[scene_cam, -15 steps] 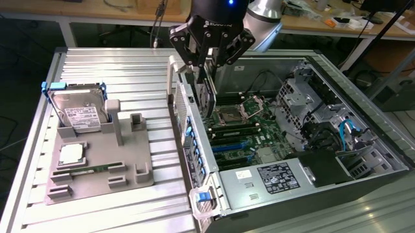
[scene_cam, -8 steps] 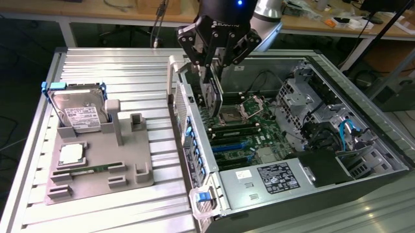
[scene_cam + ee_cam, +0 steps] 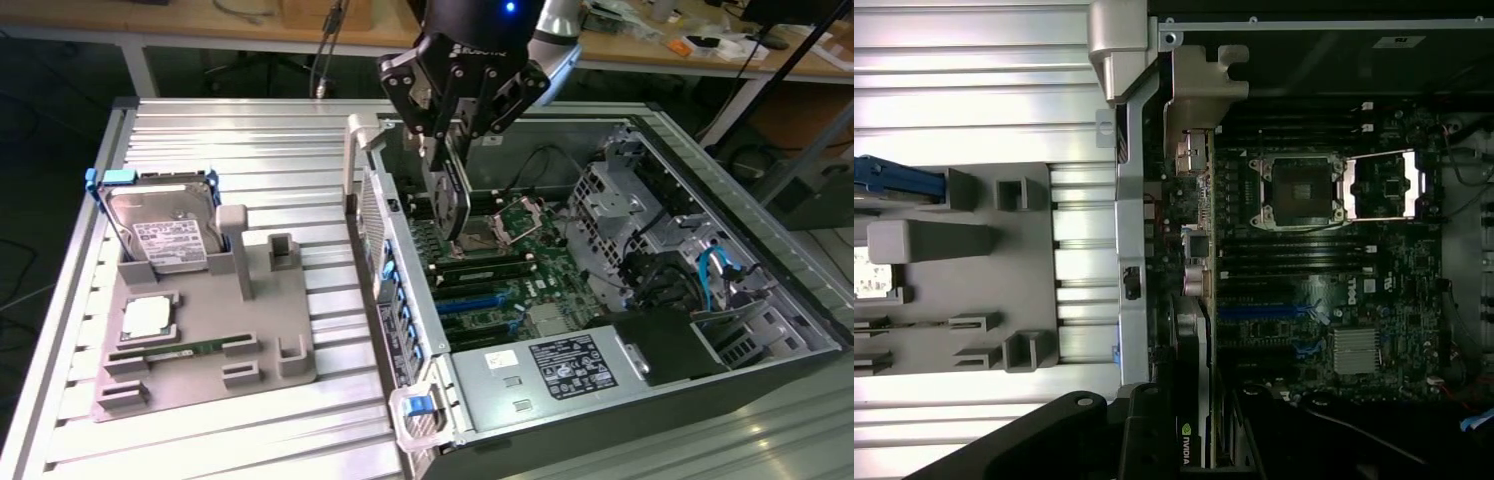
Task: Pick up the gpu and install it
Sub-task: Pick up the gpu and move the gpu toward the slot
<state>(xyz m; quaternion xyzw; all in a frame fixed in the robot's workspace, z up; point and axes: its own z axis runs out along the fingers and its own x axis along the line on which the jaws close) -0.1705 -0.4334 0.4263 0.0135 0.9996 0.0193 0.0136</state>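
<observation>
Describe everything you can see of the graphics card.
The graphics card hangs on edge, nearly upright, clamped in the gripper above the open computer case, its lower end close over the motherboard. It looks thin and dark, with a silver end bracket carrying ports and a green logo. Contact with a slot cannot be told.

bright table, dim case

light falls from overhead. in the exterior view the ribbed metal table (image 3: 227, 130) shines pale, with glare streaks on its ribs, and the grey tray (image 3: 214, 330) throws only short, faint shadows. the black gripper (image 3: 451, 145) reads dark against the lit bench behind. a small blue lamp (image 3: 509, 8) glows on the arm. inside the computer case (image 3: 814, 330) the light drops and the drive bays sit in deep shadow. in the wrist view the table's ribs wash out almost white, the motherboard (image 3: 1304, 320) stays dim, and the gripper's body is a near-black silhouette.
</observation>
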